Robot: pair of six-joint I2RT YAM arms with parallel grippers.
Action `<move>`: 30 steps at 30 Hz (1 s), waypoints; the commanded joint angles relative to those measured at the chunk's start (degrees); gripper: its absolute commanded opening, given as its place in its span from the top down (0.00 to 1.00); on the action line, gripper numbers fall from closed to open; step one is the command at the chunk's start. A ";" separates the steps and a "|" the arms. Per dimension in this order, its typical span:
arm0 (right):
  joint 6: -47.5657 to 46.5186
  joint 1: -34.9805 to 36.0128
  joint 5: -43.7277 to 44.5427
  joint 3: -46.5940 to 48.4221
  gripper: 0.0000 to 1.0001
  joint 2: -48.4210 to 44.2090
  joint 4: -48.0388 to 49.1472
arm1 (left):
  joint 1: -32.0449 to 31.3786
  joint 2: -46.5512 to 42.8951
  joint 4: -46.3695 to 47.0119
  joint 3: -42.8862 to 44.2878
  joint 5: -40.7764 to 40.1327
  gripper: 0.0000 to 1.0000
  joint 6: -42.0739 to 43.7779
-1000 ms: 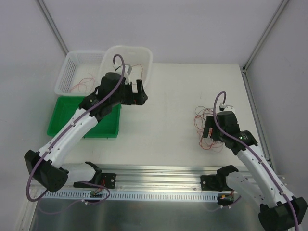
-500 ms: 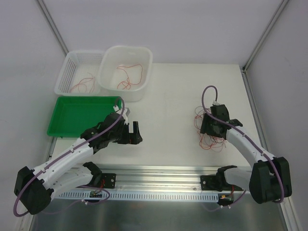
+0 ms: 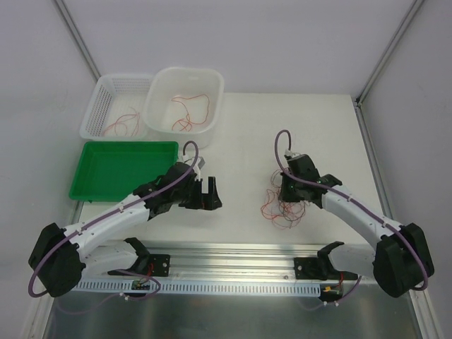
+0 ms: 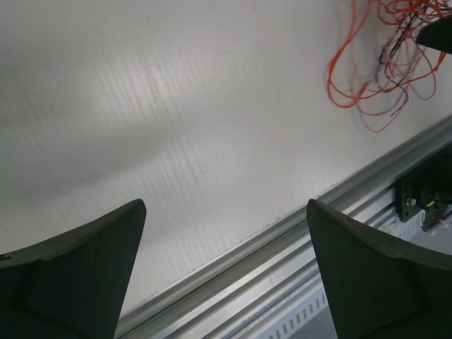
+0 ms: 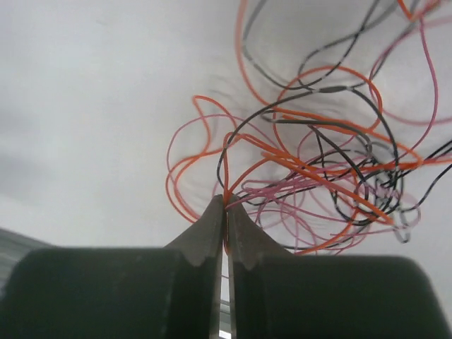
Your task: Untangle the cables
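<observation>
Right wrist view: our right hand (image 5: 226,212) had just closed on the cables (image 5: 318,169), pinching an orange one, ready for pulling.

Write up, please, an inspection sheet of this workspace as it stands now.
Surface: white table, no spills seen.
Job's things: tangle of red, orange and black wires before the right arm; more wires in the white tub and the basket.
Clutter: green tray, nothing seen in it.
Grippers: left gripper open over bare table; right gripper shut on an orange wire of the tangle.
Cables: purple arm cables run along both arms.
Surroundings: aluminium rail at the near edge; white walls.
</observation>
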 commanded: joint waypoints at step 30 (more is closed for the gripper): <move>2.45 10.62 -13.00 14.26 0.99 -7.74 3.36 | -16.90 12.90 18.99 7.44 1.12 0.15 26.20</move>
